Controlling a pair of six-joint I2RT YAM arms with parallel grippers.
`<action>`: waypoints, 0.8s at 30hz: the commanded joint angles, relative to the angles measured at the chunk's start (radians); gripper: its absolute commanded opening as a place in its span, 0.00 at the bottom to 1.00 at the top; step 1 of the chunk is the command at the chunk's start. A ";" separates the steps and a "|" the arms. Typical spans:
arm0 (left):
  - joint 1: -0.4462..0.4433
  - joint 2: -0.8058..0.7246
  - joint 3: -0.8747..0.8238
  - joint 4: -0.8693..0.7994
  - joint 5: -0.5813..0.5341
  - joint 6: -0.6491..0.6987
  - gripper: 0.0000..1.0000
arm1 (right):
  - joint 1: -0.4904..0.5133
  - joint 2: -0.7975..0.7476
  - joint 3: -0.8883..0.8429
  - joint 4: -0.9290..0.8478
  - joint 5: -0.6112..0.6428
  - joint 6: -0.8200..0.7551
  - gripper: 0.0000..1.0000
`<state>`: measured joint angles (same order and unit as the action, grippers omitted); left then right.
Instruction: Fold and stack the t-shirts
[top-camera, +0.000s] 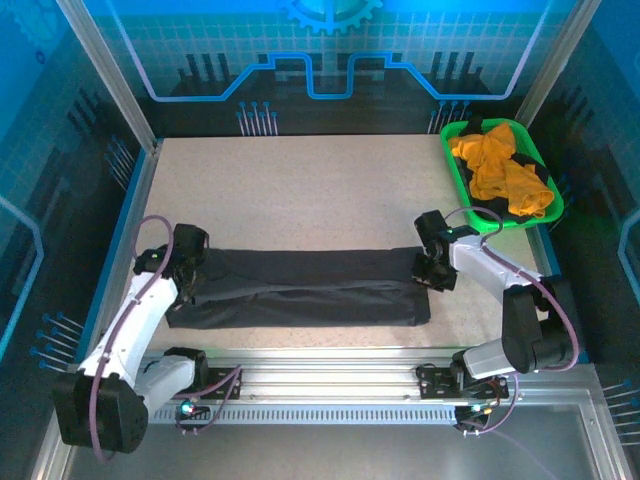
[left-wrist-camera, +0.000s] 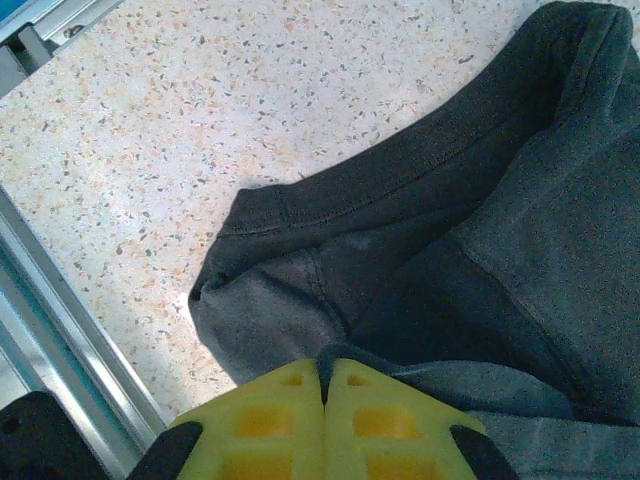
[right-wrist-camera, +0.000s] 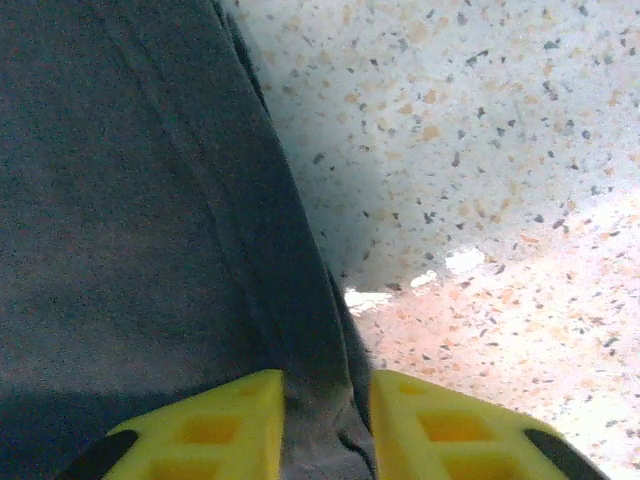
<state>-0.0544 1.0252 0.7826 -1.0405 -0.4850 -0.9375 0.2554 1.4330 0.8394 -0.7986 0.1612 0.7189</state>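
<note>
Left jaws tight on one end of charcoal t-shirt (top-camera: 300, 290), right jaws partly open at the other; orange t-shirt (top-camera: 495, 170) in green basket (top-camera: 457, 175), well apart.

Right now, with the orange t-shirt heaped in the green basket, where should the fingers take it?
Pinch the raised, bunched fold at the top of the orange t-shirt, coming straight down from above. It lies crumpled inside the green basket, whose walls would likely block a sideways approach.

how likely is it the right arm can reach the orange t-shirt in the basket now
Probably not yet: its jaws are still opening at the grey t-shirt. Once released, likely yes; the orange t-shirt lies uncovered in the green basket just beyond it.
</note>
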 joint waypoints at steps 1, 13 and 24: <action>0.008 0.030 -0.006 0.046 0.031 0.025 0.32 | 0.014 -0.039 0.025 -0.079 0.032 0.023 0.41; 0.269 0.285 0.185 0.298 0.423 0.180 0.63 | 0.061 0.041 0.139 0.077 -0.138 0.027 0.43; 0.400 0.586 0.242 0.409 0.542 0.290 0.55 | 0.011 0.369 0.304 -0.039 -0.077 0.086 0.37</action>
<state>0.3325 1.5810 1.0187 -0.6750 -0.0158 -0.7002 0.2810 1.7679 1.1004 -0.7593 0.0528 0.7799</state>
